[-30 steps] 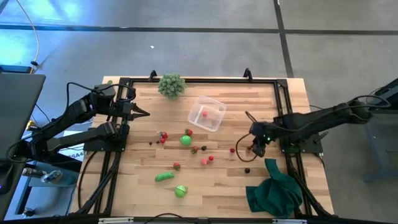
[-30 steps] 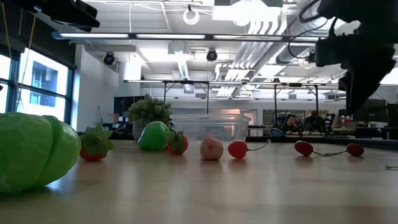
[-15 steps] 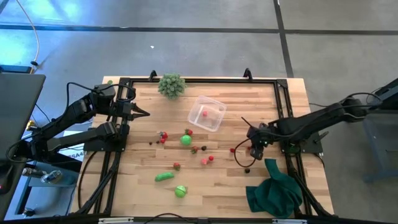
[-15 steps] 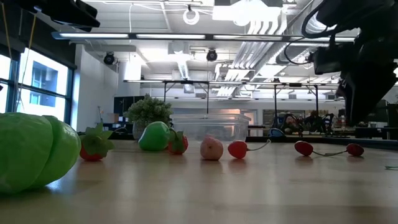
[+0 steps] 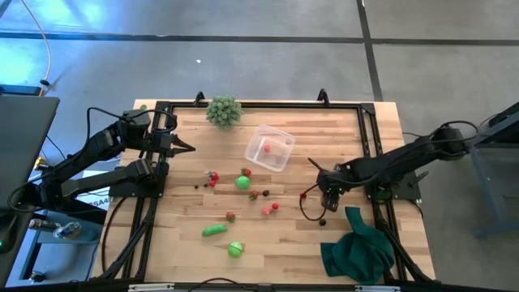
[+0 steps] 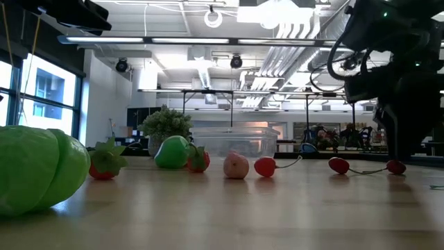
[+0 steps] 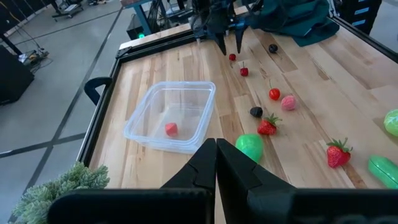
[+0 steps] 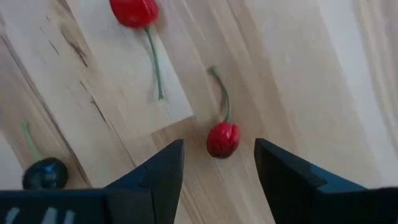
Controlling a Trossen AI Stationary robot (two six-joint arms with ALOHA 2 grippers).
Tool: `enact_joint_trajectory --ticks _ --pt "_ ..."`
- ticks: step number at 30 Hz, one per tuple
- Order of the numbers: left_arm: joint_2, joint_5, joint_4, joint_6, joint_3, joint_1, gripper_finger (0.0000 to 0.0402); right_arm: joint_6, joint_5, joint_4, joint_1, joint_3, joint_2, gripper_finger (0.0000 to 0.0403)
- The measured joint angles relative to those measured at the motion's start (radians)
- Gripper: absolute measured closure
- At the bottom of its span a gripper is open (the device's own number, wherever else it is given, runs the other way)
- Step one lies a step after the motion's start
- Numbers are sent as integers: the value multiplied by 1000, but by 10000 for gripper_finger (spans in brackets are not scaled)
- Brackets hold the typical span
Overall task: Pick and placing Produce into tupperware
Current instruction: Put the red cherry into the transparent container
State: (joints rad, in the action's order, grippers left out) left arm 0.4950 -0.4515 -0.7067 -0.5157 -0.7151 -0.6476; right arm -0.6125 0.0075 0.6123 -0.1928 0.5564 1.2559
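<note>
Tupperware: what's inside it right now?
One small red produce piece lies on the floor of the tupperware; it also shows from above. The clear walls hide nothing else inside. The other produce is outside, on the table.

A pale wooden slatted table (image 5: 340,130) carries everything. On it lie scattered small red and green toy produce (image 5: 242,182), a clear square plastic tupperware (image 5: 270,148), a spiky pale-green ball (image 5: 223,110) and a crumpled dark green cloth (image 5: 359,251).

Looking straight down on pale wooden counter (image 8: 298,56). Right claw (image 8: 219,163) about half open, one red cherry (image 8: 222,139) sitting right between the dark fingers (image 8: 163,171). Second red cherry (image 8: 134,10) farther off, dark berry (image 8: 45,173) off beside one finger.
</note>
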Motion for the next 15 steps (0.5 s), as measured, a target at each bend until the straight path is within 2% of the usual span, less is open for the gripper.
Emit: enact_joint_trajectory --ticks 15 --pt "0 0 0 0 0 0 399 -16 11 -54 0 5 111 216"
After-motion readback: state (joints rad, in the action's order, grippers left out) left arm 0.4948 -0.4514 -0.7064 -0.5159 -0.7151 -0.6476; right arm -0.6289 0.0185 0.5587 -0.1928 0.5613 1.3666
